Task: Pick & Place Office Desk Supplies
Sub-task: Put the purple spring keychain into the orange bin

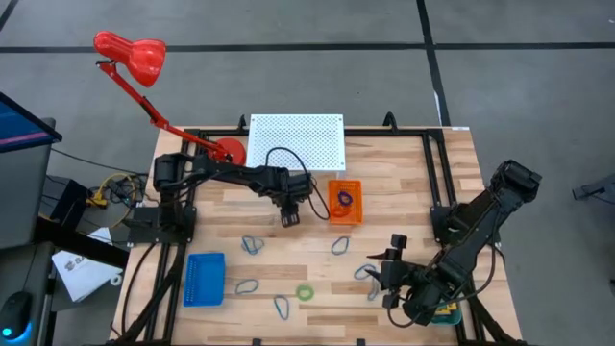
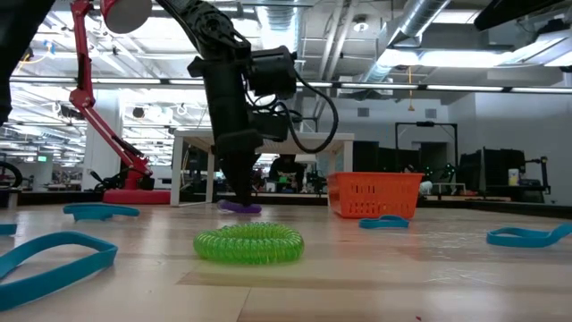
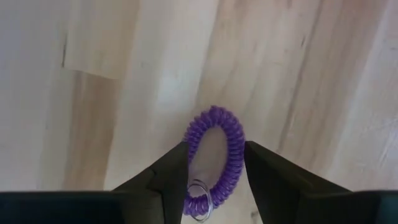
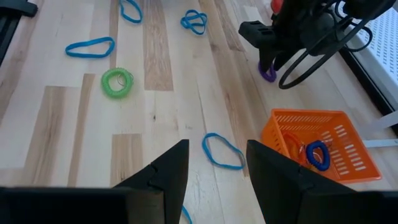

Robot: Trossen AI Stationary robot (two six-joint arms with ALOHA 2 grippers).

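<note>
A purple coil ring (image 3: 217,152) with a small metal loop lies flat on the wood table. My left gripper (image 3: 216,149) is open and points down over it, one finger on each side; the low view shows this gripper (image 2: 239,199) just above the ring (image 2: 239,207). In the high view the left gripper (image 1: 289,219) is left of the orange tray (image 1: 345,202). My right gripper (image 4: 217,155) is open above the table near its right near corner (image 1: 382,272), holding nothing. A green coil ring (image 1: 305,292) and several blue loops (image 1: 252,244) lie flat on the table. My left gripper straddles the purple ring from above, fingers pointing down. One finger (image 3: 171,177) stands at the ring's edge (image 3: 191,140). I cannot tell whether it touches. The ring lies flat on the table.
The orange tray (image 4: 317,146) holds a blue and an orange ring. A blue tray (image 1: 204,279) sits at the near left. A white perforated board (image 1: 296,141) and the red lamp's base (image 1: 229,149) stand at the far edge. Something yellow (image 1: 444,312) shows under the right arm.
</note>
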